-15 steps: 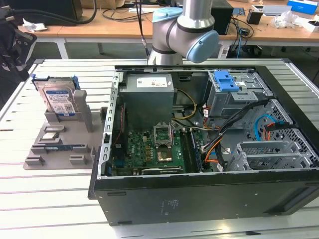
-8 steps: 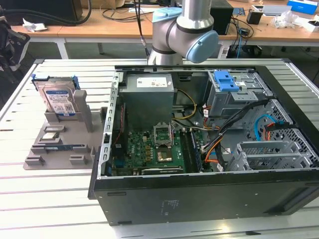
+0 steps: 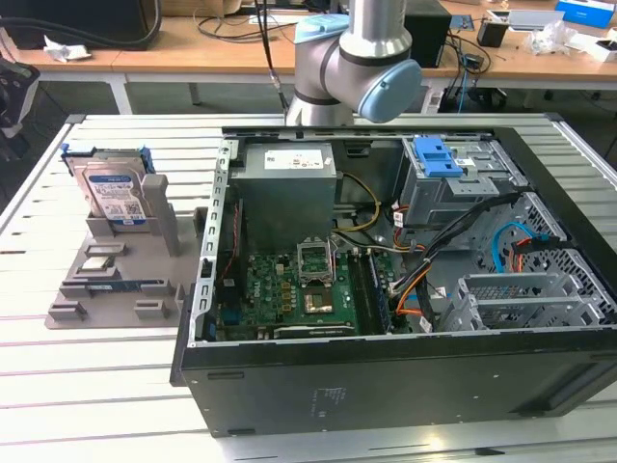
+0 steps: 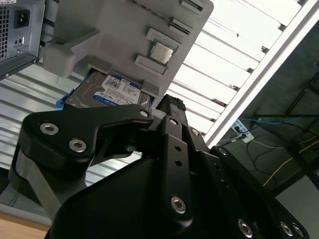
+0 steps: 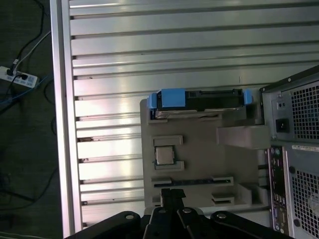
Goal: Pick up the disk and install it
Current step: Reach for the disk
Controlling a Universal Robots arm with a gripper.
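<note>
**A:** Which step is in hand?

**B:** The pick-up, by my reading, and only its approach. The disk is untouched. It stands on its short end in a slot at the far end of a grey holder. The holder lies on the slatted table, just beside the open computer case, on the exterior view's left of it.

**A:** And the gripper?

**B:** In the first wrist view the gripper looks closed, its fingertips together with nothing between them. It hangs above the holder, apart from the disk. The arm rises at the far side of the case.

**A:** What would a grasp call for?

**B:** I'd say the fingers must spread wider than the disk is thick and line up with its two flat faces. Then they come straight down over the top edge, clear of the holder's upright wall beside it. A chip lies in a recess nearer the gripper and is best left alone.

**A:** How does the disk look?

**B:** It is flat, rectangular and silver, with a blue-and-white label on the face turned to the exterior view. A blue plastic frame runs round its edges. It looks rigid, so it should lift cleanly if pulled straight up.

**A:** Where would it go?

**B:** Probably the metal drive cage at the far right of the case, though I can't tell which slot.
</note>
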